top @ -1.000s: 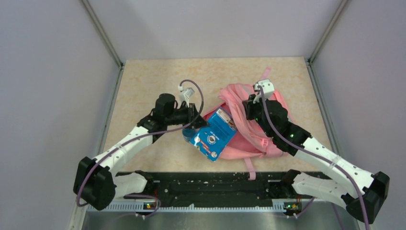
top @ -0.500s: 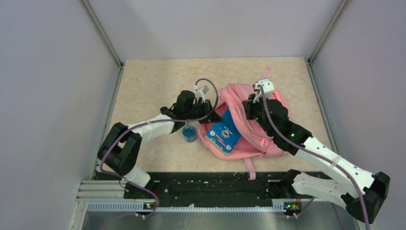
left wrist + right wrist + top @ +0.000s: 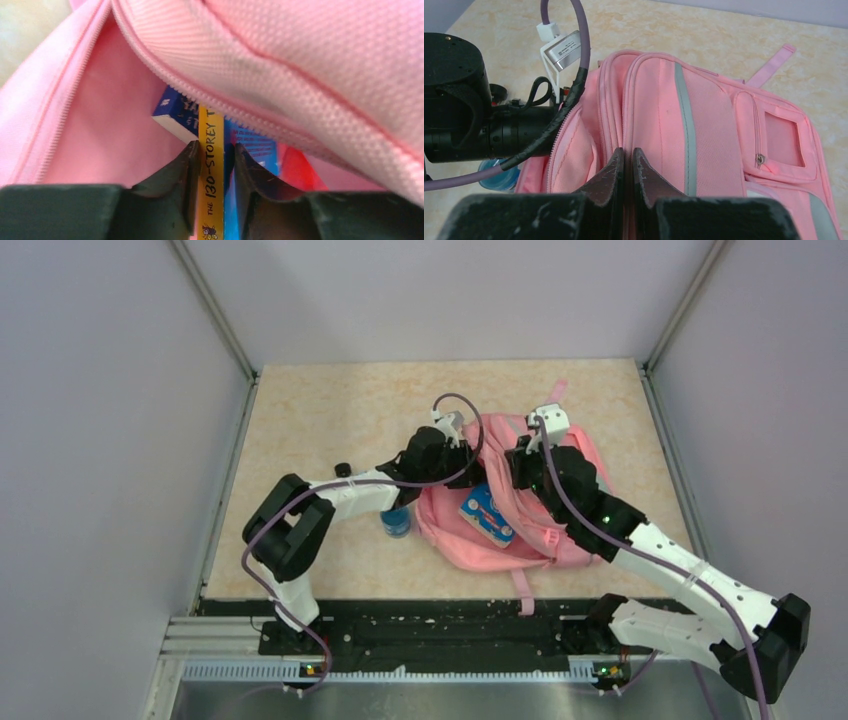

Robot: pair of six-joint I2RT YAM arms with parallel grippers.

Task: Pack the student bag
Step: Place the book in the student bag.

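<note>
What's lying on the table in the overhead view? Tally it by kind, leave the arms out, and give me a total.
Backpack: 1
Book: 1
Blue container: 1
Small black item: 1
Total: 4

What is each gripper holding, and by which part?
Left gripper: the book, by its yellow spine. Right gripper: the student bag, by its opening's fabric edge.
</note>
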